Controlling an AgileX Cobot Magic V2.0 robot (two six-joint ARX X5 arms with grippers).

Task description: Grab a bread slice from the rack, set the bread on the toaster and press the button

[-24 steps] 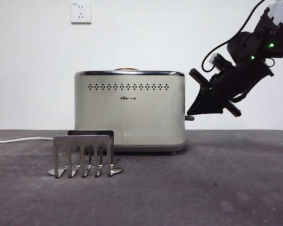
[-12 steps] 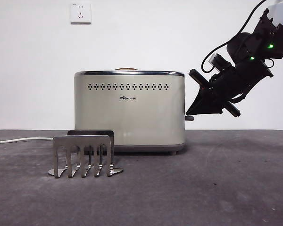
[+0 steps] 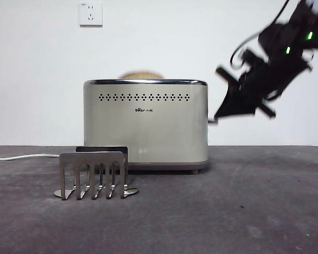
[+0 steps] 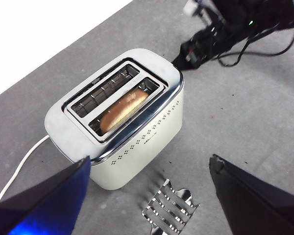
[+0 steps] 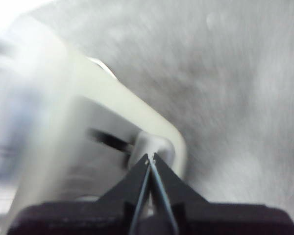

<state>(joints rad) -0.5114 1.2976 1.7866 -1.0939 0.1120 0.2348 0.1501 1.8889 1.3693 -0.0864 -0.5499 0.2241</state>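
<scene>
Your right gripper point(image 3: 218, 115), fingers pressed together on nothing, sits at the toaster's point(image 3: 146, 124) 3 o'clock end by the button point(image 3: 212, 121); your left gripper's point(image 4: 147, 196) fingers are spread wide, empty.

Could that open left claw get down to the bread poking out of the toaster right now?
Probably yes. The left gripper hangs open above the toaster, and the slice of bread stands uncovered in its slot. The right gripper is off at the toaster's narrow end, not over the slots.
</scene>
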